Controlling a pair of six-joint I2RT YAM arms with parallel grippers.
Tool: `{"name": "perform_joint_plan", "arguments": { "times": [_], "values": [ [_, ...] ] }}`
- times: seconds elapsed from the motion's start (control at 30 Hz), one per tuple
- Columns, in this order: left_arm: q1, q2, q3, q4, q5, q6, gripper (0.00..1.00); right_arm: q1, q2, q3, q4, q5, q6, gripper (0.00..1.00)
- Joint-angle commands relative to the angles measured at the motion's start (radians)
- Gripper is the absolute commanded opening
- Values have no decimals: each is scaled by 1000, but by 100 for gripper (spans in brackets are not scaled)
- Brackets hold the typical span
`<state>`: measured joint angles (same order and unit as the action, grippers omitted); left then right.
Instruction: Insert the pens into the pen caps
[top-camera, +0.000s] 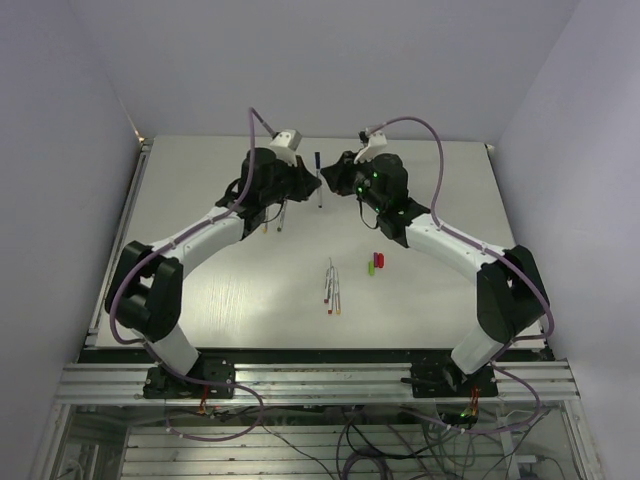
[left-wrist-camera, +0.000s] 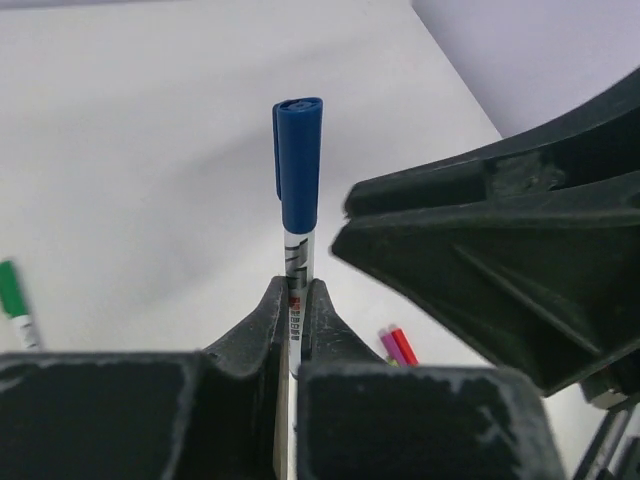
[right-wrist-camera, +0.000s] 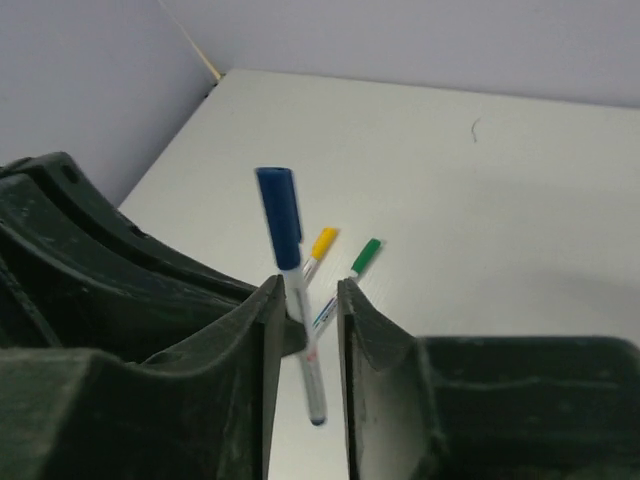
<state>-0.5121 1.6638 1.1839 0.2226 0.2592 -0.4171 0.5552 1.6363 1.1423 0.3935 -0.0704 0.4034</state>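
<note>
L claw (left-wrist-camera: 296, 300) pinching blue-capped pen (left-wrist-camera: 298, 190), barrel print (left-wrist-camera: 295, 268) unreadable, R claw (right-wrist-camera: 308, 290) slightly apart

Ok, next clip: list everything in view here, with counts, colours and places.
Blue-capped pen: one, white barrel, held in the left gripper.
Yellow-capped pen: one, lying on the table near the left gripper.
Green-capped pen: one, lying beside the yellow-capped one.
Uncapped pens: small bundle, count unclear, grey-white, table centre.
Loose caps: at least two, light green and red-magenta, right of the bundle.
Table: one, white.
Left gripper: black, shut on the blue-capped pen.
Right gripper: black, open, fingertips just right of that pen.
</note>
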Motion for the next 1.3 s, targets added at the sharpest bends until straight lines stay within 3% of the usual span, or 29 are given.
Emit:
{"name": "perform_joint_plan", "arguments": {
  "times": [0.0, 0.07, 0.13, 0.5, 1.0, 1.27],
  "values": [
    [27, -73, -59, 34, -66, 81, 7, 17, -18, 93, -31, 171, -54, 32],
    [27, -71, -80, -31, -79, 125, 7, 15, -55, 92, 16, 239, -78, 43],
    [28, -49, -81, -97, -93, 157, 7, 15, -95, 77, 55, 293, -118, 48],
    [24, 200, 77, -238, -169, 182, 7, 15, -241, -62, -2, 557, -226, 44],
    [28, 435, 288, -387, -348, 162, 7, 15, -337, -199, -123, 626, -119, 40],
    [31, 489, 336, -413, -394, 143, 19, 16, -336, -210, -148, 630, -104, 37]
  ]
}}
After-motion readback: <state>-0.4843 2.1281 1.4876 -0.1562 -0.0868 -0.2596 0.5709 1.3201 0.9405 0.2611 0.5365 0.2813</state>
